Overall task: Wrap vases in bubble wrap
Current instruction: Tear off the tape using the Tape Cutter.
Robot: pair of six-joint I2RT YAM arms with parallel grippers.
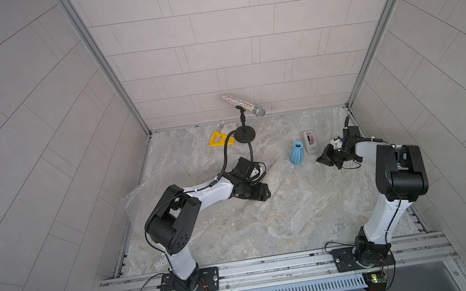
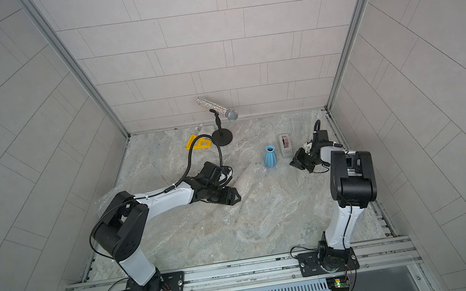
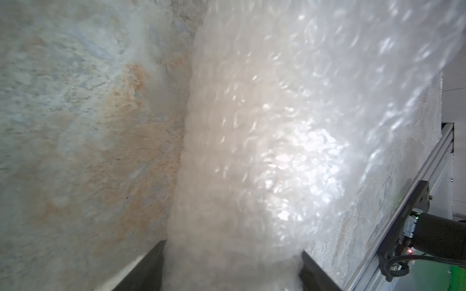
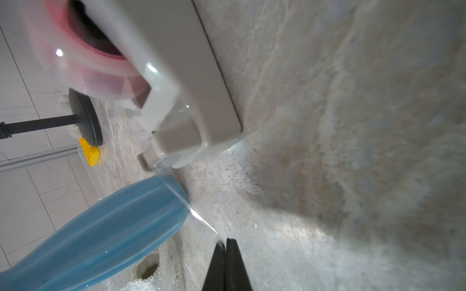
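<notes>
so the left arm is stretched out low over the marble counter. the left jaws are spread wide around a fat roll of bubble wrap, and the roll fills the gap and presses on both sides, so it's gripped. there's something pale and column-shaped inside the roll, can't say for sure what. more of the wrap lies crumpled on the counter behind that arm and spreads out towards the middle.

the light-blue vase stands upright and bare, out towards the right of the counter, just beside the grey tape dispenser. in the right wrist view an edge of the wrap is close to it, and the vase sits right next to the dispenser.

the right arm is folded in by the dispenser. the right jaws are fully closed, pinching the end of a strip of clear tape that runs taut back to the dispenser.

at the back there's a glittery microphone on a black stand, with a yellow plastic thing beside it.
</notes>
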